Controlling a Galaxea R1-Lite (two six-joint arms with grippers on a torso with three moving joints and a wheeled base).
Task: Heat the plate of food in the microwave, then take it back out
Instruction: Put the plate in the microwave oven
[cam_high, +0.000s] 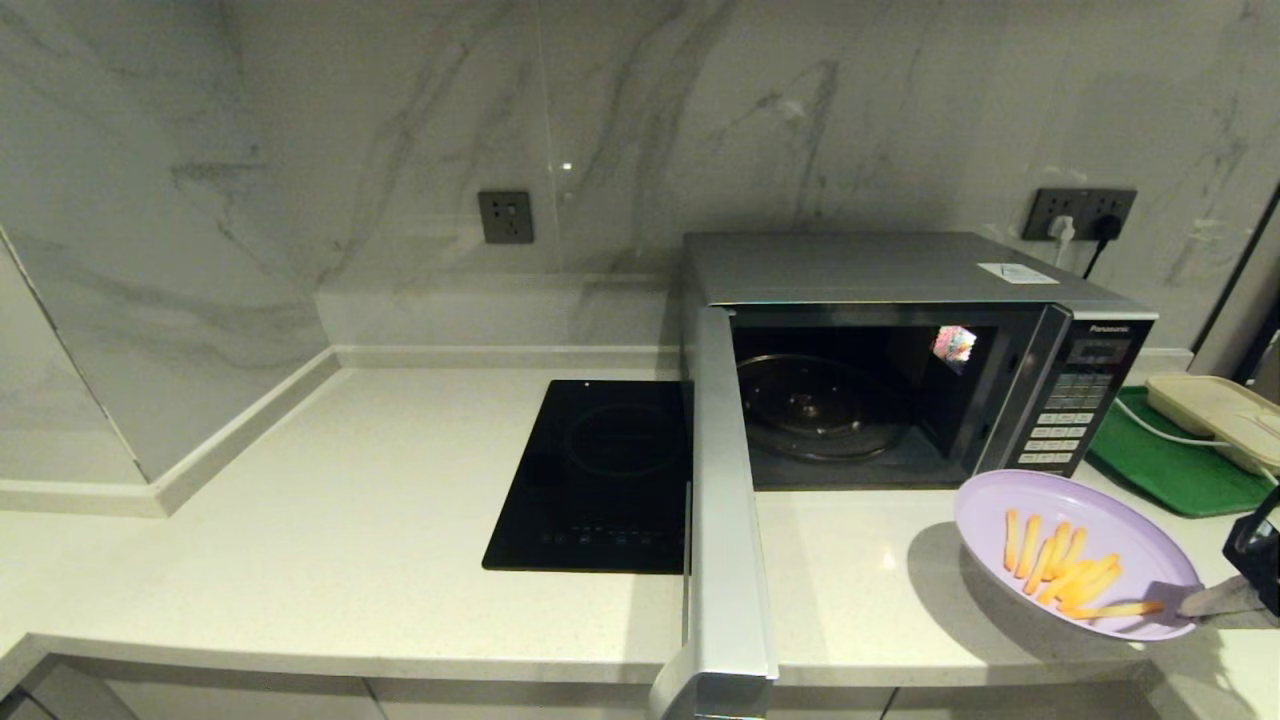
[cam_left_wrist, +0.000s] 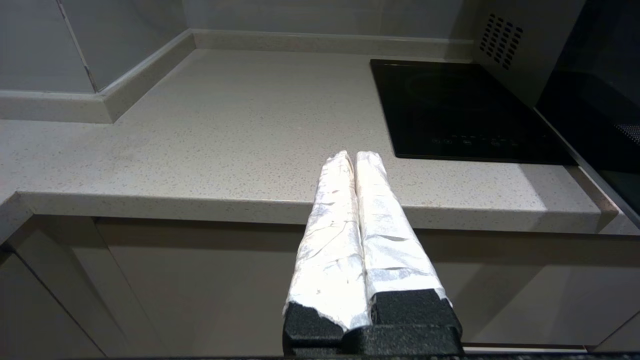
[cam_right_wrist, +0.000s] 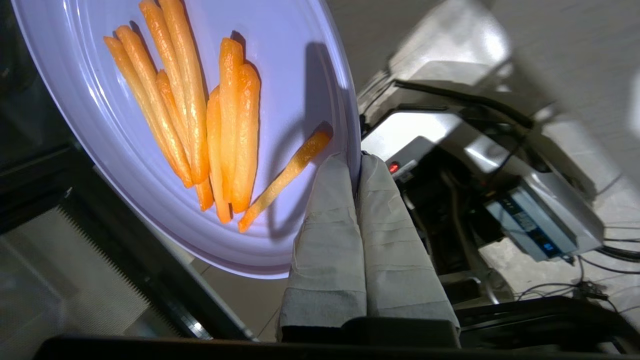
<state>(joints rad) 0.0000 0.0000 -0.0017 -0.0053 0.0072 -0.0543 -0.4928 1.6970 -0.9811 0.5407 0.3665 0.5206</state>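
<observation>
Currently right gripper (cam_high: 1180, 598) clamped on rim of plate of food (cam_high: 1075, 550), held above table (cam_high: 400, 480) right-front of microwave (cam_high: 900, 350), door open. Loading step; next needs swinging plate level into cavity. Left gripper (cam_left_wrist: 356, 156) together, idle left of microwave.

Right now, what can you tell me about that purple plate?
The plate of food is a shallow pale lavender oval, plastic-looking, carrying orange-yellow sticks. It is held tilted above the counter, in front of the open microwave. The right gripper pinches its rim, one finger above and one below.
</observation>
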